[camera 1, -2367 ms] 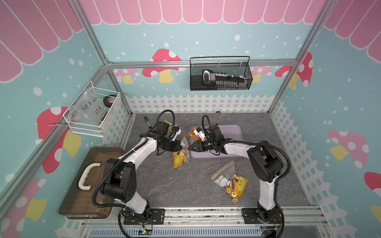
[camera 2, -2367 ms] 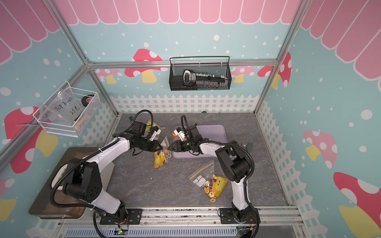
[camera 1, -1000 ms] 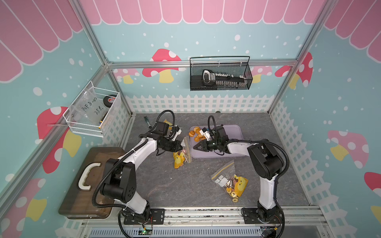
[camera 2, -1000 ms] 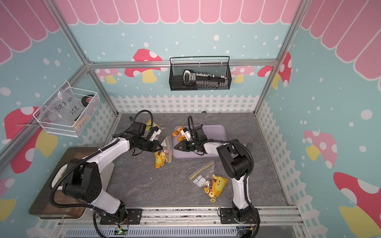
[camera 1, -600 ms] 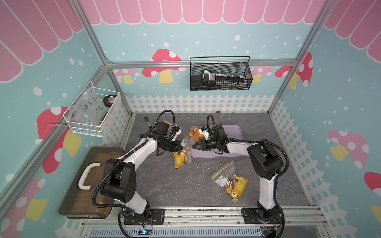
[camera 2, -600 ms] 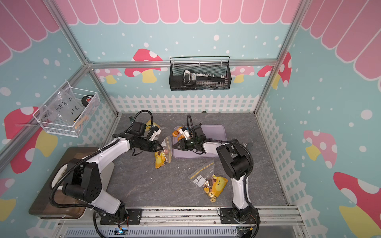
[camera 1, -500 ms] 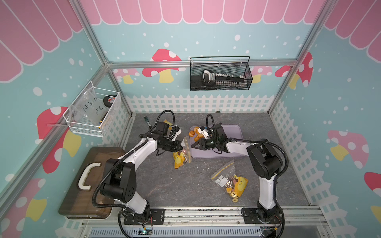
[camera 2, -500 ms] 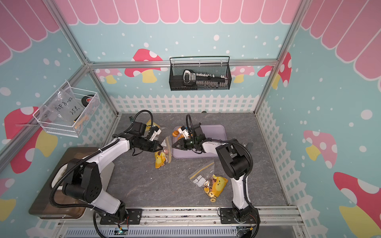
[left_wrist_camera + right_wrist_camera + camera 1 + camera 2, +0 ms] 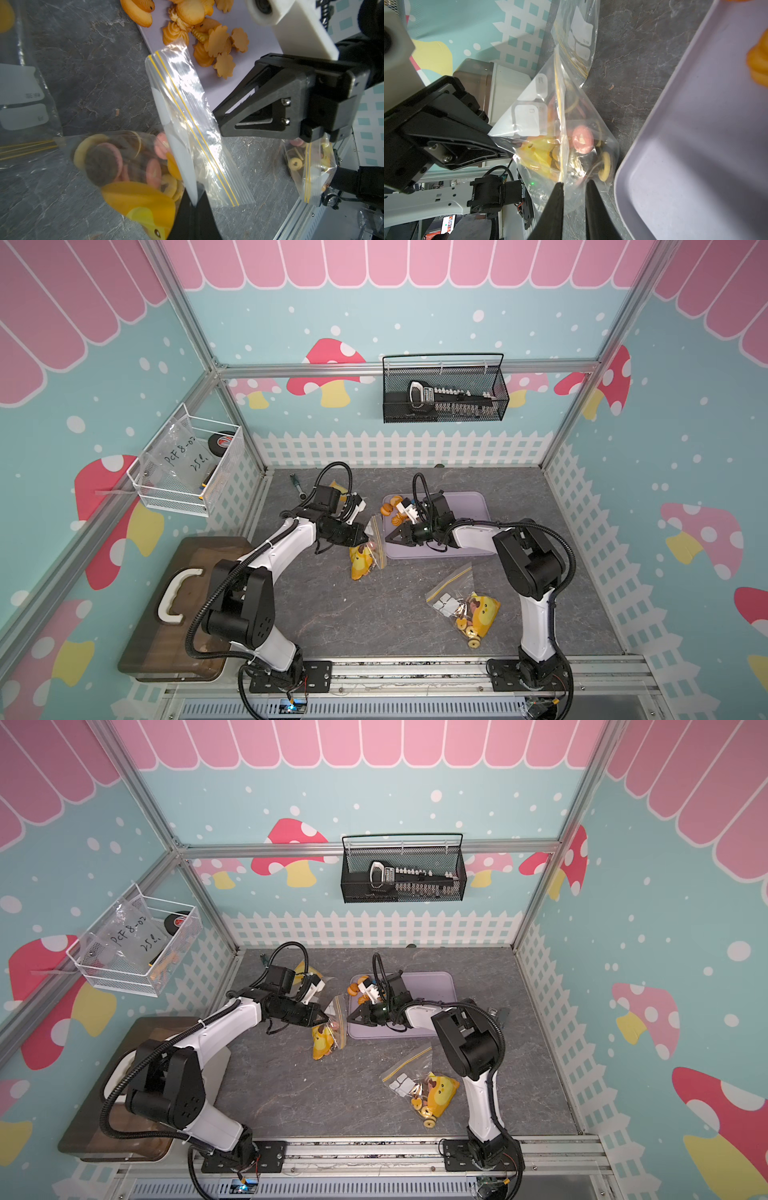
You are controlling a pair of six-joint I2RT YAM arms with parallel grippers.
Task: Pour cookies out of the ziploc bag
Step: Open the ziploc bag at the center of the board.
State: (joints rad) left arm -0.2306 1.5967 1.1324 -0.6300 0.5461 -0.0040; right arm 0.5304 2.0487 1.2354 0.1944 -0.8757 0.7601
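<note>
The clear ziploc bag point(image 9: 368, 556) point(image 9: 328, 1036) with yellow zip lines hangs just left of the lilac tray point(image 9: 469, 506) point(image 9: 436, 986). Its lower end rests on the grey table. Ring cookies point(image 9: 116, 158) point(image 9: 582, 139) in brown, pink and yellow fill it. My left gripper point(image 9: 365, 537) point(image 9: 194, 204) is shut on the bag's upper edge point(image 9: 187, 108). From the tray side my right gripper point(image 9: 386, 540) point(image 9: 574, 185) reaches for the opposite edge. Its jaws stand a narrow gap apart, with the bag's edge just beyond their tips. Golden cookies point(image 9: 392, 510) point(image 9: 207, 37) lie in the tray's far left corner.
A second bag of cookies point(image 9: 465, 605) point(image 9: 419, 1090) lies at the front right. An emptied bag point(image 9: 20, 104) point(image 9: 579, 41) lies behind my left arm. A bin with a brown lid and a white handle point(image 9: 183, 593) sits off the table's left edge. A small tool point(image 9: 296, 481) lies at the back left.
My right gripper has barely moved, and its jaws have narrowed. The left gripper has kept its hold and place.
</note>
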